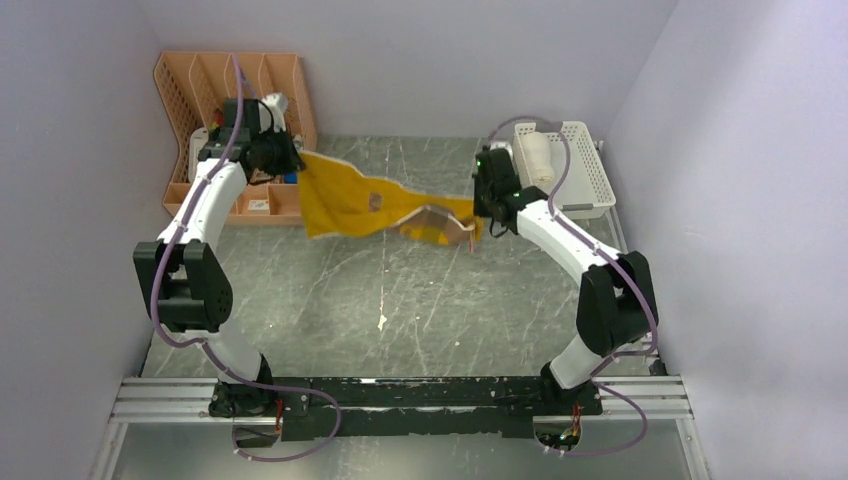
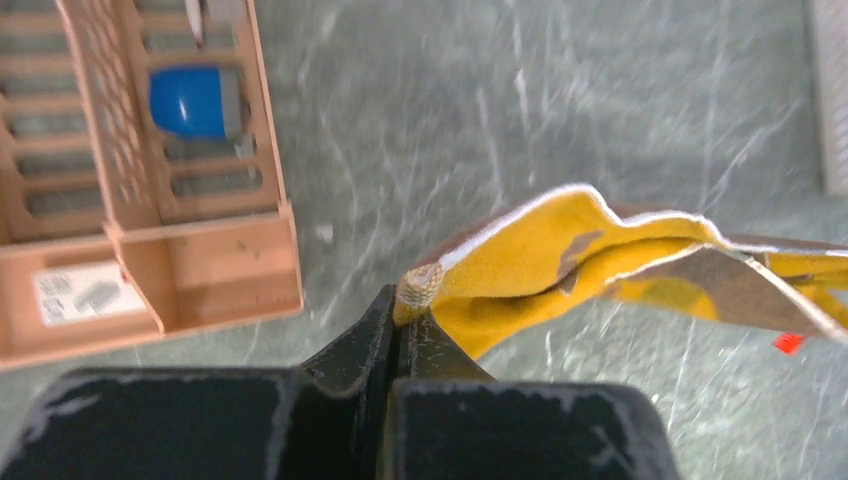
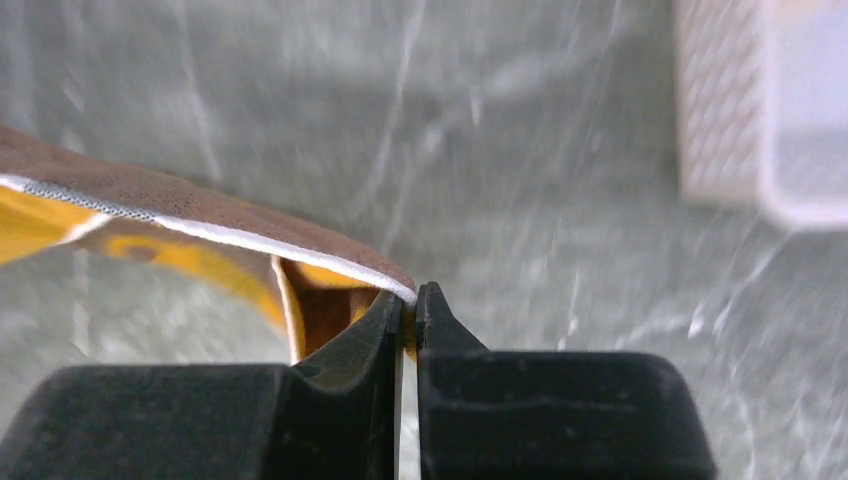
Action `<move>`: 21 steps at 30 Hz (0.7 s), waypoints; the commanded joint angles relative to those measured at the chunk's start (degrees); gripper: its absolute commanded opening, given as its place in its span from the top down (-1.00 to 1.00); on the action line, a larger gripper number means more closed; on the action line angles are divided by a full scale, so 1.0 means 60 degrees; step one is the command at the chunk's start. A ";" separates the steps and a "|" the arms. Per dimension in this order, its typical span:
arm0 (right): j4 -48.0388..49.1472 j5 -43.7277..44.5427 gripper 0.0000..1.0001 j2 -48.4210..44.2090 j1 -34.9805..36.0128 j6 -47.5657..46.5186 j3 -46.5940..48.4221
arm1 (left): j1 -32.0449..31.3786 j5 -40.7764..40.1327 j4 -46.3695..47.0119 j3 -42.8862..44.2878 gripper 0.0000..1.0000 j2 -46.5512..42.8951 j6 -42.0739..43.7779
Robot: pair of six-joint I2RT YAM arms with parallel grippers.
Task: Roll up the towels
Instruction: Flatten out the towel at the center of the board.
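Note:
A mustard-yellow towel with a brown reverse side and cream trim hangs stretched in the air between my two grippers, above the far half of the table. My left gripper is shut on its left corner; the wrist view shows the jaws pinched on the trimmed corner of the towel. My right gripper is shut on the right corner, jaws closed on the cream edge of the towel. A rolled cream-white towel lies in the white basket.
A peach plastic organiser rack stands at the back left, close behind my left gripper; it holds a blue object. The white mesh basket stands at the back right, just beyond my right gripper. The table is grey marbled.

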 commanded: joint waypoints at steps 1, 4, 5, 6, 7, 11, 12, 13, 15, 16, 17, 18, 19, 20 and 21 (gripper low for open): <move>0.1528 0.1387 1.00 -0.0512 -0.0300 -0.0384 0.1318 | 0.0096 -0.0123 0.0242 0.1690 0.87 -0.0317 -0.0446; 0.2322 0.2132 1.00 -0.0993 -0.0329 -0.0695 0.1314 | 0.0096 -0.0603 0.0229 0.2053 0.86 -0.0871 -0.0555; 0.2555 0.2312 1.00 -0.1200 -0.0329 -0.0769 0.1230 | 0.0102 -0.0773 0.0276 0.1982 0.86 -0.1161 -0.0601; 0.2735 0.2444 1.00 -0.1472 -0.0329 -0.0815 0.1097 | 0.0101 -0.0922 0.0344 0.1799 0.86 -0.1501 -0.0643; 0.2901 0.2525 1.00 -0.1780 -0.0329 -0.0843 0.0848 | 0.0090 -0.1055 0.0440 0.1568 0.86 -0.1888 -0.0705; 0.3526 0.2281 1.00 -0.3523 -0.0318 -0.0810 -0.0363 | 0.0103 -0.1506 0.0572 0.0249 0.86 -0.3591 -0.0936; 0.3620 0.2038 1.00 -0.4067 -0.0304 -0.0767 -0.0752 | 0.0101 -0.1622 0.0551 -0.0131 0.86 -0.4126 -0.0991; 0.3698 0.1722 1.00 -0.4643 -0.0292 -0.0731 -0.1126 | 0.0103 -0.1675 0.0547 -0.0532 0.86 -0.4647 -0.1074; 0.3741 0.1132 1.00 -0.5843 -0.0285 -0.0683 -0.1942 | 0.0103 -0.1645 0.0479 -0.1400 0.86 -0.6082 -0.1229; 0.3629 0.0929 1.00 -0.6441 -0.0281 -0.0621 -0.2222 | 0.0103 -0.1583 0.0422 -0.1896 0.86 -0.6655 -0.1315; 0.3439 0.0821 1.00 -0.6950 -0.0271 -0.0568 -0.2412 | 0.0103 -0.1536 0.0309 -0.2353 0.86 -0.7252 -0.1380; 0.3148 0.0768 1.00 -0.7367 -0.0270 -0.0506 -0.2504 | 0.0096 -0.1563 0.0141 -0.2751 0.86 -0.7763 -0.1488; 0.2795 0.0728 1.00 -0.7710 -0.0270 -0.0497 -0.2504 | 0.0099 -0.1550 -0.0147 -0.3073 0.86 -0.8204 -0.1565; 0.2426 0.0648 1.00 -0.8029 -0.0270 -0.0499 -0.2442 | 0.0103 -0.1479 -0.0452 -0.3321 0.86 -0.8590 -0.1577; 0.2033 0.0587 1.00 -0.8221 -0.0270 -0.0500 -0.2359 | 0.0103 -0.1410 -0.0707 -0.3577 0.86 -0.8913 -0.1578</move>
